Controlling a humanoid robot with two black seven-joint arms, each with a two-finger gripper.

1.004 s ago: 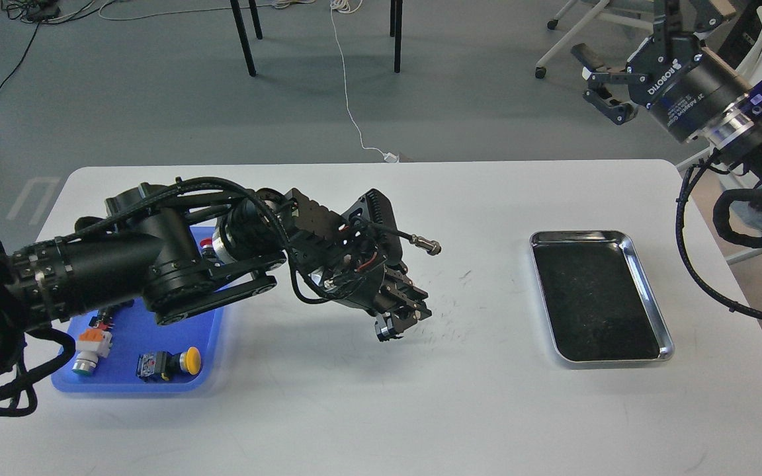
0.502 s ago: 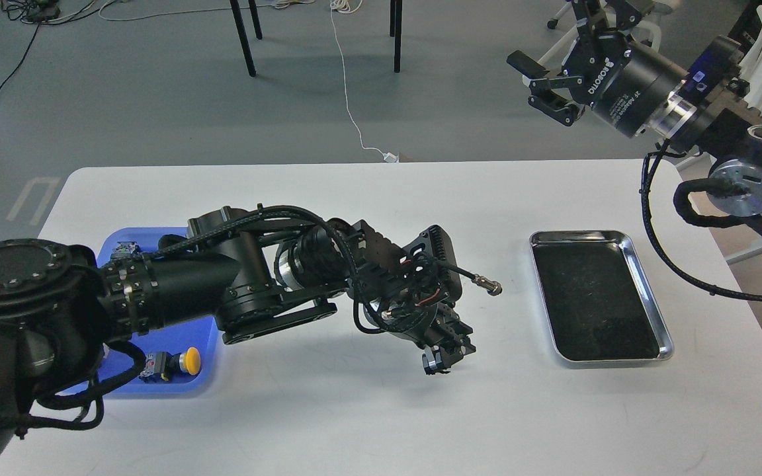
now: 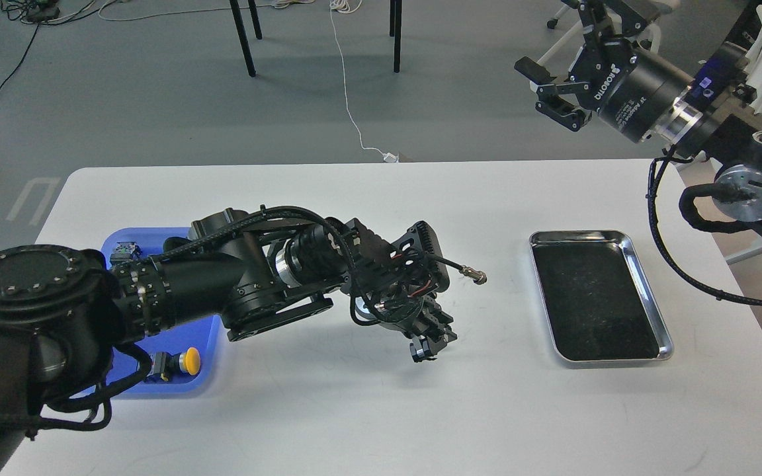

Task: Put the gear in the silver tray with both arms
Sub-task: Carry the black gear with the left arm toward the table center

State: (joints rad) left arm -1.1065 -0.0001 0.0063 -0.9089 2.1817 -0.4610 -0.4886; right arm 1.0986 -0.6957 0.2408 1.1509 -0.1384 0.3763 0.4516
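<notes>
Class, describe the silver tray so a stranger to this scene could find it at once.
Start at the white table and look to its right side. The silver tray lies flat there, empty, clear of both arms. Unlike the blue tray at the left, it is shiny metal with a dark bottom.

Left end effector (image 3: 428,344) low; right end effector (image 3: 553,89) raised, spread.

Grey floor (image 3: 123,99), black chair legs (image 3: 243,36)

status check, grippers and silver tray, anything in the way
Left gripper low over the table centre, fingers closed on a small dark part. Right gripper open, raised beyond the far edge. Silver tray empty. Path to it clear.
</notes>
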